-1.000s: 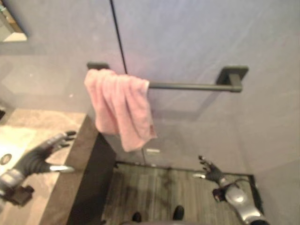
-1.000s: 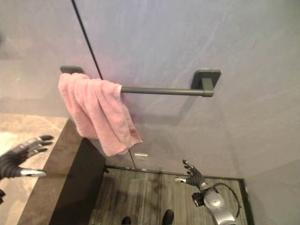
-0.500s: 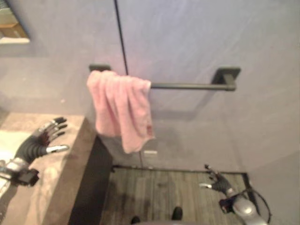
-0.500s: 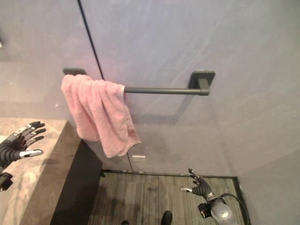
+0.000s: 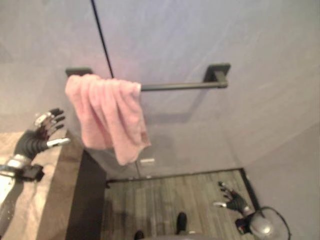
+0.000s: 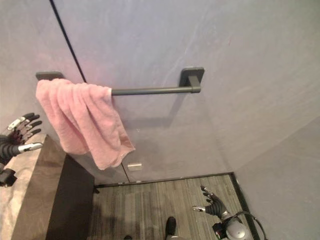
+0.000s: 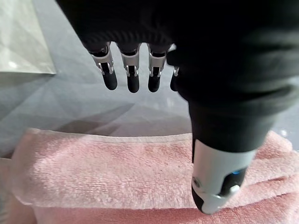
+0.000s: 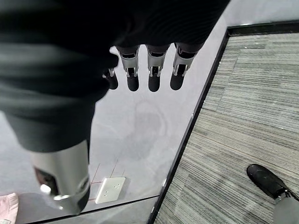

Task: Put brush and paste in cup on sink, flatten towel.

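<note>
A pink towel [image 5: 106, 116] hangs bunched at the left end of a dark wall rail [image 5: 175, 85], its folds crumpled and one corner drooping. The left wrist view shows the towel [image 7: 117, 182] close ahead of that hand. My left hand [image 5: 41, 134] is raised at the left, open, a short way left of the towel and apart from it. Low at the right, my right hand [image 5: 233, 198] hangs open above the floor, holding nothing.
A stone counter [image 5: 47, 195] with a dark side panel [image 5: 87, 200] stands at the lower left. The grey wall has a vertical seam [image 5: 102, 37] and a small white plate [image 5: 147, 161] near the floor. Grey striped flooring [image 5: 170, 197] lies below.
The camera has swung right, so the whole scene shifted left. My left hand has moved from over the counter toward the towel. The right hand has stayed low.
</note>
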{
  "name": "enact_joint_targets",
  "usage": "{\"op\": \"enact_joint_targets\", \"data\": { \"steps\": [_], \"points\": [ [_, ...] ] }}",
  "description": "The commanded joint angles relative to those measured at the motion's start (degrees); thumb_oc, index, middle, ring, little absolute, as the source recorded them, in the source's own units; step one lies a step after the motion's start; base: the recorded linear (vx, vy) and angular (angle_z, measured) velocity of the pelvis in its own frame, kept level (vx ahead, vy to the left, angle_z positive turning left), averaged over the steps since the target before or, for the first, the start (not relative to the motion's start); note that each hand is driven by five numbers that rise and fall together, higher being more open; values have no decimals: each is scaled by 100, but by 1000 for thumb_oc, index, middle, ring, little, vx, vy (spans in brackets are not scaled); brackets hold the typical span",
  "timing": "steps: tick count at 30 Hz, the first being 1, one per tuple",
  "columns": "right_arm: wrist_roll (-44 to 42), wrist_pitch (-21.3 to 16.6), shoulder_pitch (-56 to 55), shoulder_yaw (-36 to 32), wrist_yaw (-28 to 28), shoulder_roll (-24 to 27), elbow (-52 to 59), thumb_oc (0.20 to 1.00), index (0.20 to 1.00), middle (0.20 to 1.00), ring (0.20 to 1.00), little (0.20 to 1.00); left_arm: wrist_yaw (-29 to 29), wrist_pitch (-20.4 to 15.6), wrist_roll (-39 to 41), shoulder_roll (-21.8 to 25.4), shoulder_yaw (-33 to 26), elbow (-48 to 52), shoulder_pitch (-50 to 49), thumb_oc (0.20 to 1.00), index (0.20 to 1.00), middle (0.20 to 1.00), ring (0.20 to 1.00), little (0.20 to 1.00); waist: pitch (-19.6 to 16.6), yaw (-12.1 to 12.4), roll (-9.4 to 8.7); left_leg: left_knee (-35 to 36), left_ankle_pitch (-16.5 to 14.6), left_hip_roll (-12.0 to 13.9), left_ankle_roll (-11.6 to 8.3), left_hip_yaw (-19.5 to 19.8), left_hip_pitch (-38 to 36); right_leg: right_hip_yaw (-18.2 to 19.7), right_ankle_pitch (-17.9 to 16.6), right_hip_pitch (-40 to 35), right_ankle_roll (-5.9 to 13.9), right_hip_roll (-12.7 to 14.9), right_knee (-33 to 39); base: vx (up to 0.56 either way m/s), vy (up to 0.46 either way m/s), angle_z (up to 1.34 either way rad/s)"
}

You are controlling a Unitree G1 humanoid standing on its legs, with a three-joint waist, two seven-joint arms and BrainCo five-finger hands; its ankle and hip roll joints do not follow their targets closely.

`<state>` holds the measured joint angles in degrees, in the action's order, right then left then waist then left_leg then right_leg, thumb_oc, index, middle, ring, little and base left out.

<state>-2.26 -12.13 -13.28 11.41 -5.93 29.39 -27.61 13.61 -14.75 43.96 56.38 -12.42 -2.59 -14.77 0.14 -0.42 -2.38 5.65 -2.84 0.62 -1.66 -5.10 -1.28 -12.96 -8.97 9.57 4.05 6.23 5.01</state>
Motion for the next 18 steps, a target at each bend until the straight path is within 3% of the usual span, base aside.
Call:
{"op": "enact_joint_targets", "data": {
  "steps": [1, 2, 3, 4, 5, 18],
  "points": [
    [61, -141, 305, -69, -26, 105, 421, 1000, 1000, 1000, 1000, 1000, -82, -254, -36, 105, -144, 146, 289, 815, 815, 815, 815, 815, 119, 35, -19, -65, -116, -40, 209, 224, 130, -270, 17, -615, 750, 419, -1, 33, 16, -3],
    [61, -144, 322, -49, -31, 113, 433, 1000, 1000, 1000, 1000, 1000, -50, -232, -18, 102, -102, 156, 298, 649, 649, 649, 649, 649, 116, 33, -13, -65, -119, -39, 209, 222, 117, -270, 38, -625, 744, 418, -1, 39, 17, -4],
    [55, -150, 337, -39, -31, 110, 417, 1000, 1000, 1000, 1000, 1000, -37, -228, -12, 91, -77, 159, 305, 558, 558, 558, 558, 558, 116, 34, -9, -65, -122, -38, 208, 221, 109, -270, 48, -633, 742, 417, -1, 38, 4, -6],
    [11, -148, 391, 15, -51, 97, 514, 1000, 1000, 1000, 1000, 1000, 1, -203, 10, 63, 24, 190, 342, 282, 282, 282, 282, 282, 103, 31, -2, -65, -121, -28, 203, 216, 96, -282, 81, -650, 740, 415, -1, 34, -1, -7],
    [-11, -152, 411, 47, -76, 102, 592, 1000, 1000, 1000, 1000, 1000, 6, -196, 11, 54, 65, 189, 367, 200, 200, 200, 200, 200, 101, 29, 1, -65, -119, -23, 200, 213, 93, -279, 95, -652, 734, 414, -1, 28, -3, -4],
    [-252, -16, 1382, 1048, -448, 96, 1942, 1000, 1000, 1000, 1000, 1000, -60, -144, -127, -66, 338, 159, 714, 200, 200, 200, 200, 200, 114, 130, 66, -65, -111, 7, 179, 176, 97, -303, 262, -672, 671, 415, -1, 0, 0, 0]
  ]
}}
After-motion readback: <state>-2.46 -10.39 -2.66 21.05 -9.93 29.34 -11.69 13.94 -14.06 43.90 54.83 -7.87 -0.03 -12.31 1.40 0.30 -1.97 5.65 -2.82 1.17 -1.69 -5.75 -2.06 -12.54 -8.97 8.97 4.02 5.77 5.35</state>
